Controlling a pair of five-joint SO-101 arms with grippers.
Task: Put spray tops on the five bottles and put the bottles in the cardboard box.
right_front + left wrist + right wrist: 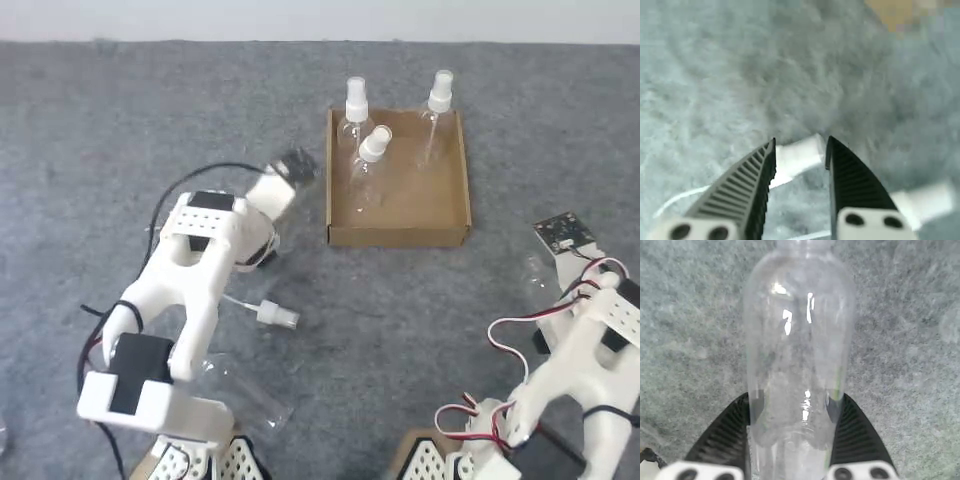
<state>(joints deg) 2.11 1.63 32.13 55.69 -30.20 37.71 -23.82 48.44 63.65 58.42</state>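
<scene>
The cardboard box [398, 236] sits at the back centre, holding three clear bottles [365, 175] with white spray tops on. My left gripper [800, 142] is part open around a white spray top [797, 159] just above the carpet, left of the box. A second spray top [277, 316] with its thin tube lies on the carpet nearby, also seen as a white shape [930, 197] beside my finger. A clear bottle [250, 395] lies flat near the left arm's base. My right gripper [795, 400] is shut on a clear topless bottle [797, 340] at the right side.
Grey carpet covers the whole table. The left arm [190, 290] stretches from the front left towards the box. The right arm [590, 350] stands at the front right, with open carpet between the two arms.
</scene>
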